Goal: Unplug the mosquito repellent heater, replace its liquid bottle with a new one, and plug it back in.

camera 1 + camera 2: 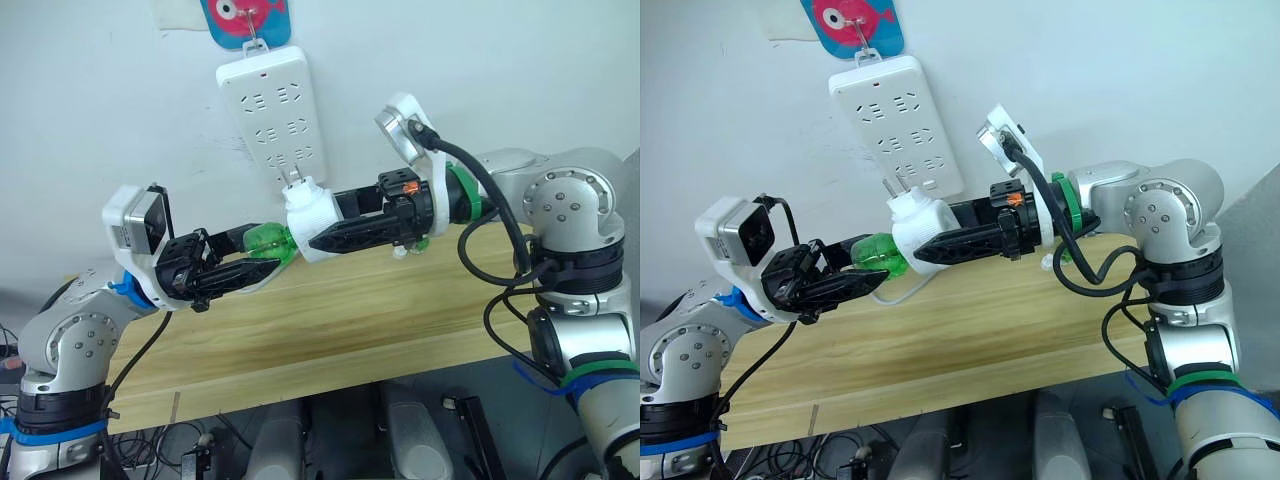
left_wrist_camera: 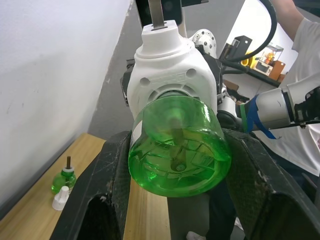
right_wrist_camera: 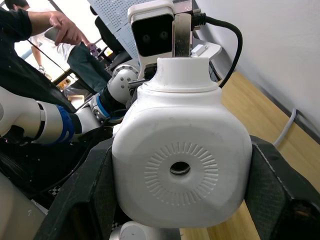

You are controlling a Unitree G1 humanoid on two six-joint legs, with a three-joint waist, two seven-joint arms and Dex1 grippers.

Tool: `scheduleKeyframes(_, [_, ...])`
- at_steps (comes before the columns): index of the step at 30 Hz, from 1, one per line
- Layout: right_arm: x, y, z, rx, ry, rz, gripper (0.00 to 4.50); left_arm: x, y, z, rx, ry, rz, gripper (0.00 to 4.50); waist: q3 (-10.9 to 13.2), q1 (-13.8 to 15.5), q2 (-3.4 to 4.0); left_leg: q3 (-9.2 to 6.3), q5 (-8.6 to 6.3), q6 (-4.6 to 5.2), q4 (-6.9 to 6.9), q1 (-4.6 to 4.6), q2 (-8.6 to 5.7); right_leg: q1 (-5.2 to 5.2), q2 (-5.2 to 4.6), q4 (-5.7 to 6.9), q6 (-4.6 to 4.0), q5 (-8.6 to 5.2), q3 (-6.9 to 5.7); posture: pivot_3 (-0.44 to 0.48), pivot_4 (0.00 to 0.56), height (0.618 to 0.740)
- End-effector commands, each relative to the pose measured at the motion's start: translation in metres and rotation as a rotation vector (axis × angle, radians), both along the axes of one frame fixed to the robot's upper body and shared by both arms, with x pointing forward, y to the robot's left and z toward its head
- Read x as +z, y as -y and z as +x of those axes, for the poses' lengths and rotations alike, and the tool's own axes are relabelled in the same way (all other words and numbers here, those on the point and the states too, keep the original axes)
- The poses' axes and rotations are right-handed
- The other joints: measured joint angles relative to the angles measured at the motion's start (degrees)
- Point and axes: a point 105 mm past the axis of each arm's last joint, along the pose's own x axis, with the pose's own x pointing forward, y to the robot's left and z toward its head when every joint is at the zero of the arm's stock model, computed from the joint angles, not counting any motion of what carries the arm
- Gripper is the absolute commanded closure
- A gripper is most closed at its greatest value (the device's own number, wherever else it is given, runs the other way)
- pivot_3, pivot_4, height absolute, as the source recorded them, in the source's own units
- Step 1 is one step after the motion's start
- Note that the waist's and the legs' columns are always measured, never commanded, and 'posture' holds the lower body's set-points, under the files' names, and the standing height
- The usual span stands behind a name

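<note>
The heater (image 1: 312,222) hangs above the desk (image 1: 330,330), just below the wall-hung power strip (image 1: 272,105), with its bottle (image 1: 268,243) on its left. A spare bottle (image 2: 65,180) stands at the desk's back edge.

One heater (image 1: 312,222), two green bottles (image 2: 179,146), one power strip (image 1: 272,105).

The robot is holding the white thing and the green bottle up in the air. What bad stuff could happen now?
The left gripper holds the green bottle and the right gripper holds the heater, above the wooden table. If either grip slips while the bottle comes off, that part could drop onto the table. The prongs sit close to the power strip on the wall, so a jerk might knock it. Liquid could also spill.
</note>
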Motion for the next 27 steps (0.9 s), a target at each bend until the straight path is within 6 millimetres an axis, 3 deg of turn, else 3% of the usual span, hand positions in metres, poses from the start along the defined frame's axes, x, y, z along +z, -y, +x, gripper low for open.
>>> scheduleKeyframes(1, [0.012,-0.007,-0.015,0.070,0.067,0.011,1.55,0.005,0.003,-0.005,-0.018,0.034,0.002,2.19,0.0,0.0,0.00,0.01,0.00,0.00,0.00,0.00,0.00,0.00,0.00,0.00,0.00,0.00,0.01,-0.211,0.331,0.734])
scheduleKeyframes(17, [0.003,-0.022,-0.017,0.019,0.113,-0.113,1.55,0.001,0.005,-0.001,-0.013,0.034,0.012,2.19,0.0,-0.1,0.01,0.00,0.00,0.00,-0.01,0.00,0.00,-0.02,-0.01,0.00,0.00,0.00,0.01,-0.225,0.345,0.734])
scheduleKeyframes(27, [0.006,-0.022,-0.027,0.061,0.013,-0.068,1.55,0.005,0.010,-0.002,-0.037,0.050,-0.015,2.19,0.0,-0.1,0.01,-0.01,0.00,0.00,-0.01,0.00,0.00,-0.01,-0.09,0.00,0.00,0.00,0.02,-0.226,0.347,0.734])
